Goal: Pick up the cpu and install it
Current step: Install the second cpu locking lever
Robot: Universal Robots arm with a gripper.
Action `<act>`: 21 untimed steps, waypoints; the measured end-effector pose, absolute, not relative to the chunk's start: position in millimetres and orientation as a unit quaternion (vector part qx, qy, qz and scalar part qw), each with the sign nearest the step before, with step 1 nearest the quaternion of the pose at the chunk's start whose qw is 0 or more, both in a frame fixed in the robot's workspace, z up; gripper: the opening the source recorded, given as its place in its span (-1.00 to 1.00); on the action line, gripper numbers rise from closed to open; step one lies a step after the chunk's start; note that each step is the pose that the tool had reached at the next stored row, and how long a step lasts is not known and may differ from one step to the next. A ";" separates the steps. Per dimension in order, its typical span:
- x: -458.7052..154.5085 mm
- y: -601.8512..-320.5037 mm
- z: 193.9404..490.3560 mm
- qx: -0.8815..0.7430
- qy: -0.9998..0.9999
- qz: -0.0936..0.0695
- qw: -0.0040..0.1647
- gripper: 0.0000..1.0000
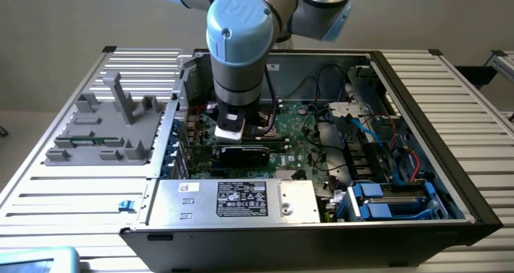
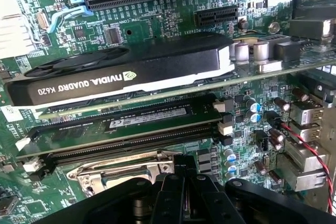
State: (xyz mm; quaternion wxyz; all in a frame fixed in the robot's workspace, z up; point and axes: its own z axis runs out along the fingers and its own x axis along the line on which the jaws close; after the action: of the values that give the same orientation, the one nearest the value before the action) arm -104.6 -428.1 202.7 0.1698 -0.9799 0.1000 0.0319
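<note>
My gripper [image 1: 238, 138] reaches down into the open computer case [image 1: 418, 104], over the green motherboard [image 1: 301, 134]. In the wrist view its black fingers [image 2: 167, 192] stand pressed together, shut, just above the socket's metal frame [image 2: 113, 170]. Nothing shows between the fingertips. The cpu is hidden or out of view. A long memory stick [image 2: 147, 116] sits in its slot right beside the socket.
A black NVIDIA graphics card [image 2: 126, 74] stands upright past the memory stick. The silver power supply [image 1: 233, 201] lies at the case's near side, with blue drive caddies [image 1: 386, 204] and cables [image 1: 374, 131] at the exterior view's right. A grey fixture [image 1: 105, 131] sits outside at the left.
</note>
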 end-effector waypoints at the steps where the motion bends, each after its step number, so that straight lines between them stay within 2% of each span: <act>1: -104.6 -428.1 202.5 -0.980 0.100 0.032 0.170 -0.77; 21: -106.0 -425.1 196.6 -0.980 0.100 0.032 0.170 -0.77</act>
State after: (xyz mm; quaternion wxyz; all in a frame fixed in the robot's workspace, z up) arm -106.0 -425.1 196.6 0.1698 -0.9799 0.1000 0.0318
